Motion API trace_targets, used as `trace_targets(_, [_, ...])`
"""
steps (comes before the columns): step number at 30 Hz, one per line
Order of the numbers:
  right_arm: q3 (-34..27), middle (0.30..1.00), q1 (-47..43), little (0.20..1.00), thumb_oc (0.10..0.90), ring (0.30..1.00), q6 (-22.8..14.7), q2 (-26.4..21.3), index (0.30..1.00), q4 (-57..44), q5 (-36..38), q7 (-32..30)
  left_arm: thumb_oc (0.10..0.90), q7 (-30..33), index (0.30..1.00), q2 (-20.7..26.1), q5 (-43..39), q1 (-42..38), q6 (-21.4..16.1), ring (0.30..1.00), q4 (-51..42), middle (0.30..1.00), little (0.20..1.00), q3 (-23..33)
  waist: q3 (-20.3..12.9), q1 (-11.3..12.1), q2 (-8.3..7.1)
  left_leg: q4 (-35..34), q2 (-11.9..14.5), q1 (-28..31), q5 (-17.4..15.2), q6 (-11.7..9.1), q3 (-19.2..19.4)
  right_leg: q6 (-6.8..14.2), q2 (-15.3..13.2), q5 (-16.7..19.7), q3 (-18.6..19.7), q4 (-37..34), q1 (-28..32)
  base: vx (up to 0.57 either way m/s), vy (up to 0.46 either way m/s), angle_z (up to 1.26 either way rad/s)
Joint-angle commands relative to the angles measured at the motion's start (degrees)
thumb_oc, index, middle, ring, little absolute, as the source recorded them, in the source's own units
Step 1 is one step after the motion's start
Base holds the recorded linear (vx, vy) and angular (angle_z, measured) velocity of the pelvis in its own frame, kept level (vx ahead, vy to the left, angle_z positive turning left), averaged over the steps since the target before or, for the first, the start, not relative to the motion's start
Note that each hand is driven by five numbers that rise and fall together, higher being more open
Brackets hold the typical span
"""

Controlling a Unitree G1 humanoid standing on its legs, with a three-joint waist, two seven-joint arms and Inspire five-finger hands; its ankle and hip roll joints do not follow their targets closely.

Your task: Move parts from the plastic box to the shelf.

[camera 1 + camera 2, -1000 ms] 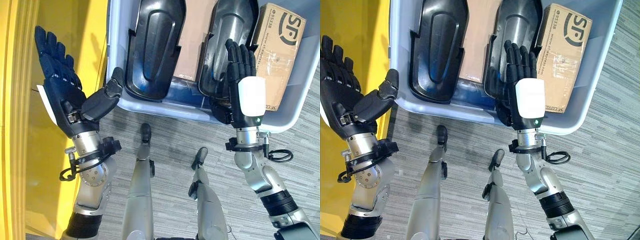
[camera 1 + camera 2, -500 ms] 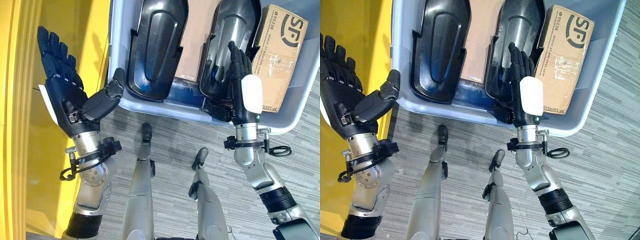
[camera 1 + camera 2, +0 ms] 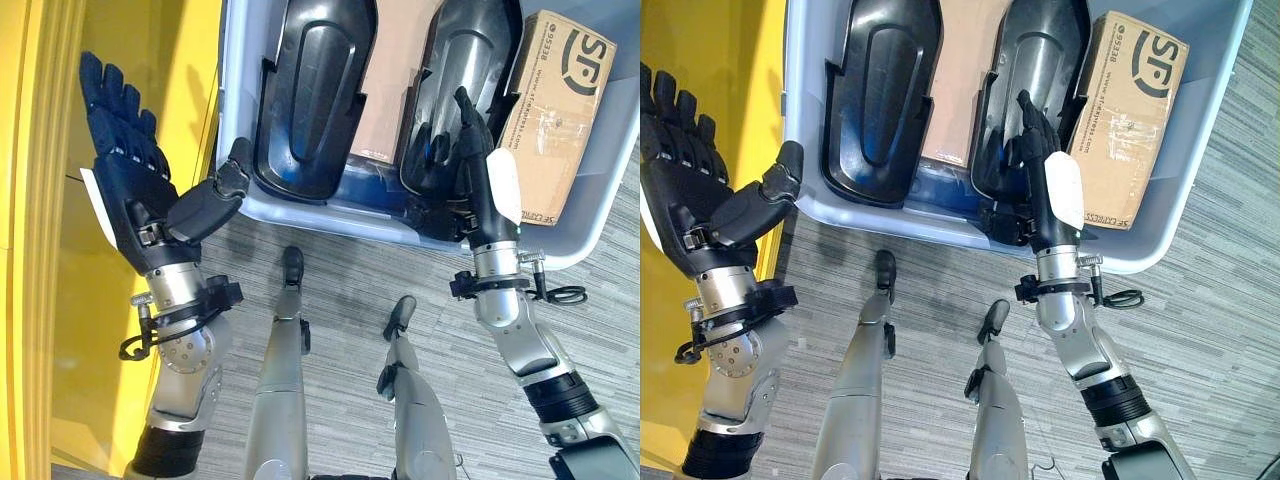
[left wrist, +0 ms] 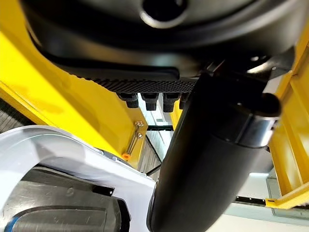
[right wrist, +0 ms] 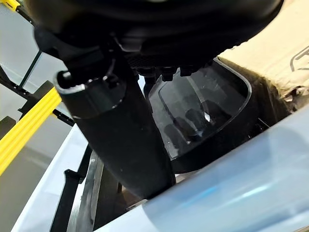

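Right hand reaches, fingers straight, against right black part in plastic box.

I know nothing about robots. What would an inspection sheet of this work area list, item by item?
Surface: grey striped carpet floor under the bin.
Job's things: pale translucent plastic box holding two glossy black moulded plastic shells, the left shell and the right shell, lying side by side.
Clutter: brown cardboard carton at the box's right end; flat brown cardboard under the shells.
Hands: left hand open, outside the box beside its left wall, holding nothing; right hand open, straight fingers reaching over the right shell's near end.
Cables: nothing seen apart from the robot's own.
Surroundings: yellow metal frame to the left.
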Motion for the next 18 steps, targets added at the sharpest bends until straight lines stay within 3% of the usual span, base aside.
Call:
trace_targets(1, [-3.12, 1.000, -0.97, 1.000, 0.900, 1.000, -4.22, -2.33, 1.000, -5.58, -0.08, -0.81, 0.900, -0.43, 1.000, 2.21, 1.58, 0.27, -4.91, 1.000, -8.27, 1.000, 1.000, 5.88, -0.79, 0.02, -2.44, 3.91, 0.18, -2.69, -5.27, -1.78, 1.24, -0.67, 2.32, -8.80, 0.87, -0.17, 16.21, 0.00, 0.000, 0.00])
trace_targets(18, [0.33, 1.000, -7.21, 1.000, 0.900, 1.000, -0.85, -2.39, 1.000, 3.00, -5.40, -1.94, 0.900, -0.12, 1.000, 1.39, 2.21, -1.68, -4.85, 1.000, -8.31, 1.000, 1.000, 3.98, -0.79, 0.93, -2.26, 3.71, 0.05, -3.50, -5.13, -1.64, 1.05, -0.94, 2.72, -9.26, 0.99, -0.17, 15.40, 0.00, 0.000, 0.00])
